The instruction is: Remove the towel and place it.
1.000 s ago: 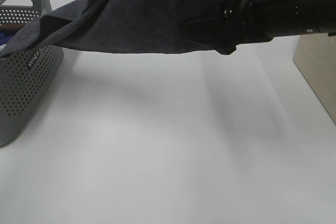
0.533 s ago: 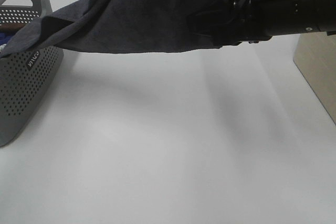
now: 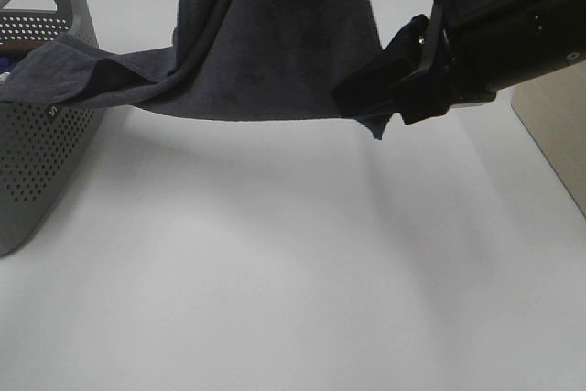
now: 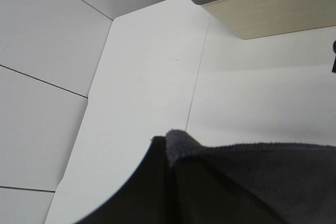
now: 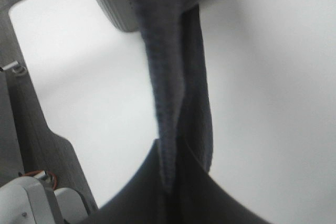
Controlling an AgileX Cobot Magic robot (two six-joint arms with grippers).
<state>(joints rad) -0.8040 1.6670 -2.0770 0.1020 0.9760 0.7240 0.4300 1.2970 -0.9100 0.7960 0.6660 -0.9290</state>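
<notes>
The dark charcoal towel hangs down from above the top edge of the exterior high view. One end still drapes over the rim of the grey perforated basket at the left. My right gripper reaches in from the right and is shut on the towel's lower right corner, above the table. In the right wrist view the towel runs as a narrow fold straight out of the right gripper. The left gripper shows only in its wrist view, shut on a folded edge of the towel high above the table.
A beige box stands at the table's right edge and also shows in the left wrist view as the beige box with a grey rim. The white table spreads below the hanging towel.
My right gripper has closed on the towel's lower right edge and dropped slightly to the right. The towel sags a little lower and has narrowed a little at the top, with one end still lying over the basket.
</notes>
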